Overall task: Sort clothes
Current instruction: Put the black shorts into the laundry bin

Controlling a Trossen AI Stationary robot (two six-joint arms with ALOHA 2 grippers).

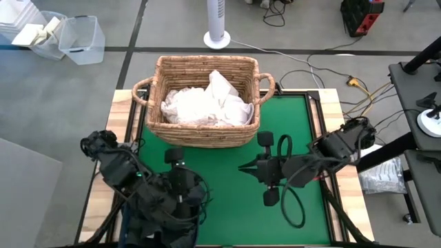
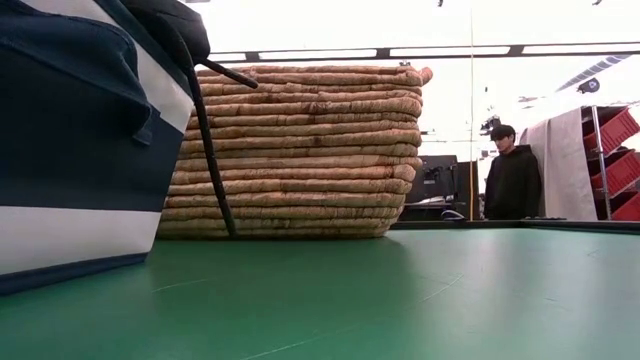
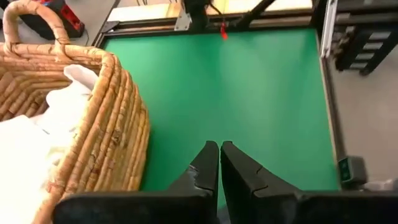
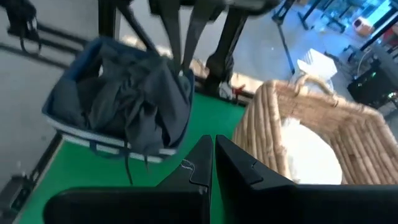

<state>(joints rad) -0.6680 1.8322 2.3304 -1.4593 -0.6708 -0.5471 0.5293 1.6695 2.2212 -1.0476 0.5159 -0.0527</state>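
White clothes (image 1: pixel 207 103) lie heaped in the tan wicker basket (image 1: pixel 203 134) at the far middle of the green mat. Dark grey clothes (image 4: pixel 124 99) fill the navy bin (image 2: pixel 70 150) at the near left; one dark piece (image 2: pixel 170 20) hangs over its rim. My left gripper (image 3: pixel 219 149) is shut and holds nothing. It hovers above the mat by the basket's near side, beside the bin. My right gripper (image 1: pixel 244 167) is shut too and also holds nothing. It hangs over the middle of the mat and points toward the bin.
Bare green mat (image 1: pixel 303 131) lies right of the basket. A black cable loop (image 1: pixel 293 200) hangs from my right arm. A thin dark cord (image 2: pixel 210 150) dangles from the bin. A person (image 2: pixel 512 180) stands in the room beyond the table.
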